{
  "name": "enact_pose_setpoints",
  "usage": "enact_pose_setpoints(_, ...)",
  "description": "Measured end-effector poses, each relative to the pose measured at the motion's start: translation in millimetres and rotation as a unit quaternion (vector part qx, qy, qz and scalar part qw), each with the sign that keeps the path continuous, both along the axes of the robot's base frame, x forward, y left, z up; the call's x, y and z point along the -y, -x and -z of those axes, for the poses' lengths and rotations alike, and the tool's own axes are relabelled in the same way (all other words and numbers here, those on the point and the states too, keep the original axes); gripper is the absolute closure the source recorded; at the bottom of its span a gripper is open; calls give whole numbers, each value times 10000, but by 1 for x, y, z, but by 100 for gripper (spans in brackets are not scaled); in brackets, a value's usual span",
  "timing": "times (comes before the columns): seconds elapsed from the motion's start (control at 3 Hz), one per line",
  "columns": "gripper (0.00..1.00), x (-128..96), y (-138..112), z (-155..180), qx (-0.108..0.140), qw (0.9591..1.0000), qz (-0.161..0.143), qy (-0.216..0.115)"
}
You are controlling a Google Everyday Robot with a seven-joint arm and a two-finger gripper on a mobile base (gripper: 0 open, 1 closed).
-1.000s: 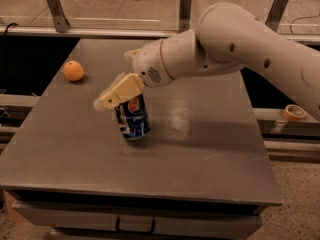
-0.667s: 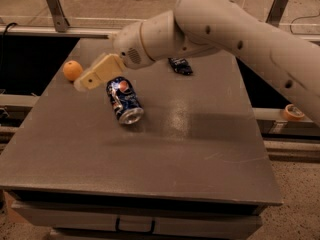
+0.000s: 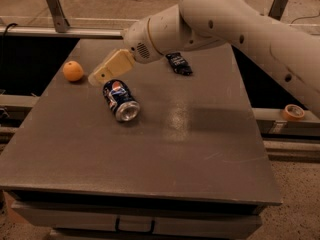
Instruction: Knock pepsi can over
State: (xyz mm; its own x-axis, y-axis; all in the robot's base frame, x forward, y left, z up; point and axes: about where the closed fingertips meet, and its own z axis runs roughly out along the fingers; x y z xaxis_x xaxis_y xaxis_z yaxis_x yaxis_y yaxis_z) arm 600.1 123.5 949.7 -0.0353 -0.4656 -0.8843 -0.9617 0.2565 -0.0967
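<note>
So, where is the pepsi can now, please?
Camera view: the pepsi can lies on its side on the table, left half, just below the gripper, near the orange.

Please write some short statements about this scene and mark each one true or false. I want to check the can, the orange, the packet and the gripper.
1. The pepsi can lies on its side on the table. True.
2. The gripper is holding the pepsi can up in the air. False: the can lies free on the table, and the gripper is just beyond it, toward the orange.
3. The orange sits on the table, apart from the can. True.
4. The snack packet lies on top of the can. False: it lies flat farther back on the table, under the arm.
</note>
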Motion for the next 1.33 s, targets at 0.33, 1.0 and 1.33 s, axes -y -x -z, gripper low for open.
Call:
enact_pose_setpoints(0.33,0,85,-22,7,106,9967,538,601)
enact_pose_setpoints(1.0,0,288,-66,-61,603,9475,2523,1869)
enact_pose_setpoints(1.33,0,317,-69,-67,656,9361,2806,2017)
